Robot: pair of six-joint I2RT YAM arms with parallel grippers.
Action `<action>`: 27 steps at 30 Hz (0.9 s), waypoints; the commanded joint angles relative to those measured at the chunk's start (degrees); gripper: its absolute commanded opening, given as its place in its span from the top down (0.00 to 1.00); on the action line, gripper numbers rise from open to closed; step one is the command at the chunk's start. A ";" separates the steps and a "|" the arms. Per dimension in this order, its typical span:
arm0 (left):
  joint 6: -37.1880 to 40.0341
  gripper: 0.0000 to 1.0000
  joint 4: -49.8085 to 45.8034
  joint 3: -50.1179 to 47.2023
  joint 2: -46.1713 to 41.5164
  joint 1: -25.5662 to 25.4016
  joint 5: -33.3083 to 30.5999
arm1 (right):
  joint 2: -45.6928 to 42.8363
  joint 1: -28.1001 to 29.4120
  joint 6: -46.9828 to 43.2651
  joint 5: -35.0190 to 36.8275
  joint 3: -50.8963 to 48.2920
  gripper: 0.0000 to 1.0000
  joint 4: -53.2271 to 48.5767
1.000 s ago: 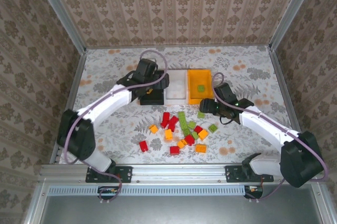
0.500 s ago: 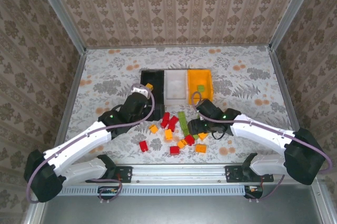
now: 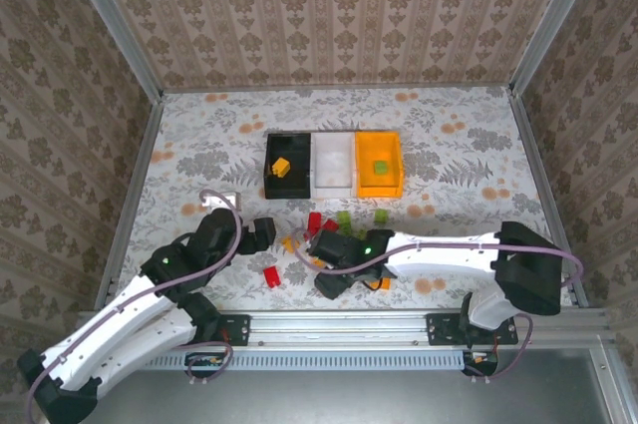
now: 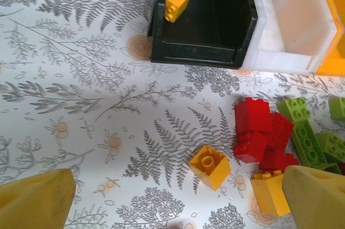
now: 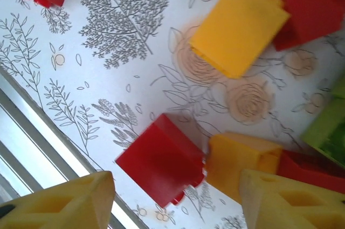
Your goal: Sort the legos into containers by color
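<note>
- My right end effector (image 5: 178,186) stood half-wide over a red lego (image 5: 161,159) just beside an orange lego (image 5: 237,161); closing could pinch both.
- My left end effector (image 4: 178,194) hung wide, empty.

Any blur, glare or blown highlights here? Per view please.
Top external: even light, sharp, white bin nearly washed out. Left wrist: orange brick and tablecloth crisp, its own fingertips out of focus. Right wrist: red brick soft-edged, likely motion blur; rail at lower left blown bright.
</note>
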 commanded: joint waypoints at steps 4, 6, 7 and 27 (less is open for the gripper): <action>-0.60 0.00 -4.68 2.10 -0.62 1.17 -2.33 | 4.65 1.49 -5.63 5.49 3.72 0.40 -1.42; -0.48 0.00 -4.84 1.98 -0.97 1.48 -2.31 | 5.64 2.14 -7.19 5.33 4.31 0.40 -2.01; -0.55 0.00 -5.00 2.02 -1.17 1.67 -2.31 | 6.11 2.48 -7.70 5.45 4.52 0.39 -2.39; -0.03 0.00 -4.34 1.26 -1.88 5.11 0.86 | 12.60 5.07 -9.88 12.88 4.04 0.58 -3.70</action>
